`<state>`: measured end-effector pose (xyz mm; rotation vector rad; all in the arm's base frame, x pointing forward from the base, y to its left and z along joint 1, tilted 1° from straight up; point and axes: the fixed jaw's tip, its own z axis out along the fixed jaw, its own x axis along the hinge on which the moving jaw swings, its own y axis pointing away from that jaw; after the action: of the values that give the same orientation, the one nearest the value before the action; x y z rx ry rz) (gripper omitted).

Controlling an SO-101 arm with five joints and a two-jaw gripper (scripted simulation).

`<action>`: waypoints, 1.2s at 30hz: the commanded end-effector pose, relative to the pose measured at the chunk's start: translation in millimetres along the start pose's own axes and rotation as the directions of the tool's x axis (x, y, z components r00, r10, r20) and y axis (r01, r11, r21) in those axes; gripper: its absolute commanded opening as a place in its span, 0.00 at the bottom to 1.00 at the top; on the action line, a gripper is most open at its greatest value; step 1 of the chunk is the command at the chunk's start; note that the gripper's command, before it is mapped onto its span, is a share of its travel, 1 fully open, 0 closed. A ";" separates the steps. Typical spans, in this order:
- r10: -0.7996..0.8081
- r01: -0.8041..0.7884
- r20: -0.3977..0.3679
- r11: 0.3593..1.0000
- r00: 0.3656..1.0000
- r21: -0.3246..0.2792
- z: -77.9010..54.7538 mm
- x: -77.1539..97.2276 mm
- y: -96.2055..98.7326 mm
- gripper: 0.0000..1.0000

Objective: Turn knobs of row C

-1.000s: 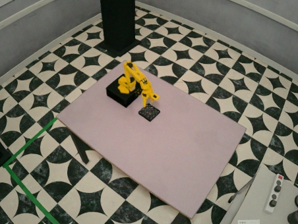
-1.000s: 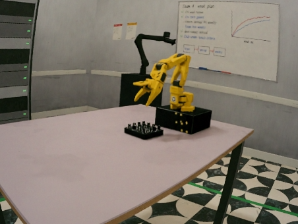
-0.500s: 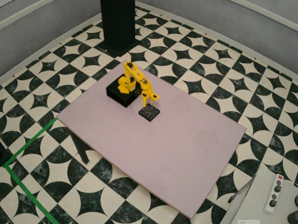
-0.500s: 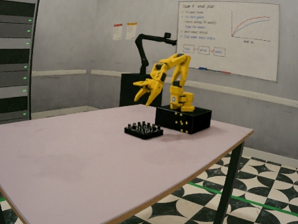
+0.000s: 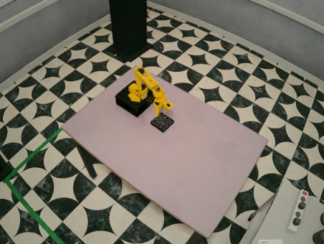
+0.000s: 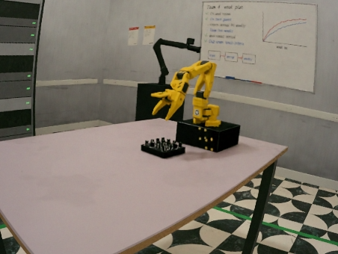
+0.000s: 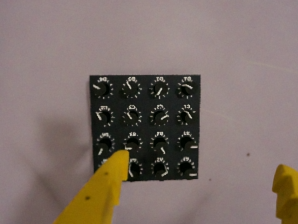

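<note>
Pincer (image 5: 165, 108) (image 6: 161, 112) (image 7: 202, 167): stood open, gripped nothing | position: hung above knob box (image 5: 162, 123) (image 6: 163, 150) (image 7: 146, 131), one fingertip over its lower left in wrist view | box: lay on pink table (image 5: 172, 161) (image 6: 93, 179) (image 7: 240, 60), just above centre of top view

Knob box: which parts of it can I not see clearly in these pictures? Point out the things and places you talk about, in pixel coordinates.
- Row A's leftmost knob, wrist view: mostly covered by the gripper (image 5: 165, 108) (image 6: 160, 112) (image 7: 201, 165).
- Labels on the knob box (image 5: 162, 123) (image 6: 163, 152) (image 7: 145, 130), wrist view: blurred.
- Knob marks, top and exterior views: too small.
</note>
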<state>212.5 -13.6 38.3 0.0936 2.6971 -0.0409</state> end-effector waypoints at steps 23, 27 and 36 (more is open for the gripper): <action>-0.001 -0.002 -0.315 1.000 0.949 -0.010 22.0 43.8 1.5 0.40; -0.002 -0.003 -0.387 1.000 0.922 -0.013 25.4 54.9 1.8 0.40; -0.003 -0.003 -0.421 1.000 0.907 -0.014 26.9 60.4 2.0 0.40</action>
<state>170.8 -9.5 -11.1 0.1085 3.1165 -0.0040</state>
